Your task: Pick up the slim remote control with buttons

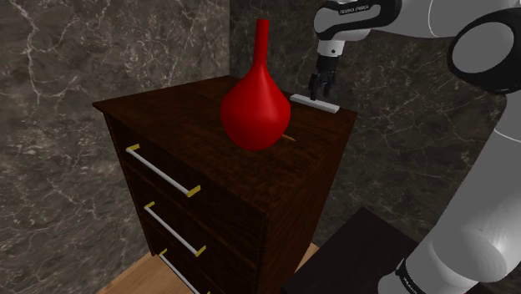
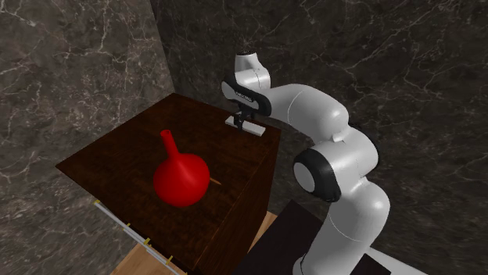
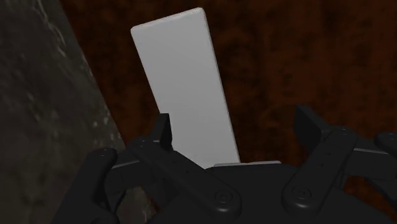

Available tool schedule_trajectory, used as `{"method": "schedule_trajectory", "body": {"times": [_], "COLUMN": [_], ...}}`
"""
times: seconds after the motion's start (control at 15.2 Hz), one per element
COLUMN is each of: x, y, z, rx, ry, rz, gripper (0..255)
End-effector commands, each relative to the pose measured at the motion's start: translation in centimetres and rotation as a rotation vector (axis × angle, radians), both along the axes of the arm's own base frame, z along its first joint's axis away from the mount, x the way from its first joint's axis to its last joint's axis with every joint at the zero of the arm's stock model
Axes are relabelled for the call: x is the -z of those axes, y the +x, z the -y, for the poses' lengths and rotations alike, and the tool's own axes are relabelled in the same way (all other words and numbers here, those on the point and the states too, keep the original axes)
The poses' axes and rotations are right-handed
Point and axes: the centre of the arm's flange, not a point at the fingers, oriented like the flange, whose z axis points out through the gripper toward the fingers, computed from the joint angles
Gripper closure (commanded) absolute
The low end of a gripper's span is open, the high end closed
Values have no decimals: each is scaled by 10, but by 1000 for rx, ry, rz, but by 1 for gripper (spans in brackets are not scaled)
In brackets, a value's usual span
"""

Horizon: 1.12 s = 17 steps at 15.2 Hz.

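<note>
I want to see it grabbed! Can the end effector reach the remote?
Probably yes: the end effector hangs right over the white remote with fingers apart, and the red vase stands clear of it.

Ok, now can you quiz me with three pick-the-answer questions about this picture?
1. Where is the remote? A) on the floor B) on the dresser, by its corner C) in a drawer
2. What colour is the vase? A) red B) blue C) green
3. How are the jaws? A) shut on the vase B) open over the remote C) shut on nothing
Answers: 1 B, it lies flat on the dark top; 2 A, its body and neck are red; 3 B, the wrist view shows them apart.
</note>
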Motion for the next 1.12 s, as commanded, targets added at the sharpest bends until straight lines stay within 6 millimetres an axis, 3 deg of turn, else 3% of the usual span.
{"method": "schedule_trajectory", "body": {"times": [0.0, 0.66, 0.73, 1.06], "x": [-2, 37, 37, 36], "y": [19, 25, 25, 25], "z": [17, 22, 21, 21], "rx": [-6, -8, -8, -8], "ry": [-5, -6, -6, -6], "rz": [13, 18, 18, 18], "gripper": [0, 0, 255, 255]}}
